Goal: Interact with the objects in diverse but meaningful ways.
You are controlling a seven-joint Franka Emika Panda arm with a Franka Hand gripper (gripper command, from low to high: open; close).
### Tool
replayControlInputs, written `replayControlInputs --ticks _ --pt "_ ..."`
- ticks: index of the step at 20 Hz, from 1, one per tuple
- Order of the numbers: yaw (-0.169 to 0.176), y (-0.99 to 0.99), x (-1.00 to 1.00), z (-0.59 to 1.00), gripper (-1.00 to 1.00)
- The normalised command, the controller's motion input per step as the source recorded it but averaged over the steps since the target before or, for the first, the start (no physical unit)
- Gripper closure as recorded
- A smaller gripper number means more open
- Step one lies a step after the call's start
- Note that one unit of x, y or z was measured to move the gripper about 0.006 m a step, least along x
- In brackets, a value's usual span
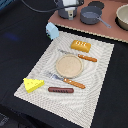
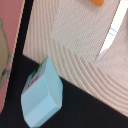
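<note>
My gripper (image 1: 67,12) hangs at the far edge of the scene, above and behind the light blue toy carton, and its jaws are too small and blurred to read. The carton (image 2: 42,95) lies on the dark surface just off the mat's corner. On the beige mat (image 1: 102,75) are the orange ridged block (image 1: 81,46), the yellow holed cheese wedge (image 1: 33,84) and the thin brown sausage (image 1: 60,90). A dark grey long-handled pan (image 1: 91,16) rests on the pink board (image 1: 112,31). No fingers show in the wrist view.
A round wooden plate (image 1: 69,65) sits mid-mat between an orange-handled knife (image 1: 80,56) and fork (image 1: 67,80). The knife blade (image 2: 110,37) shows in the wrist view. A beige bowl (image 1: 122,17) stands on the exterior view's far right.
</note>
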Motion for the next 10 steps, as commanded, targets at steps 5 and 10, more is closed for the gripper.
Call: replayControlInputs --ticks 5,10 --pt "-0.068 -0.19 0.95 0.0 -1.0" --pt "-0.104 -0.23 0.88 -0.08 -1.0"
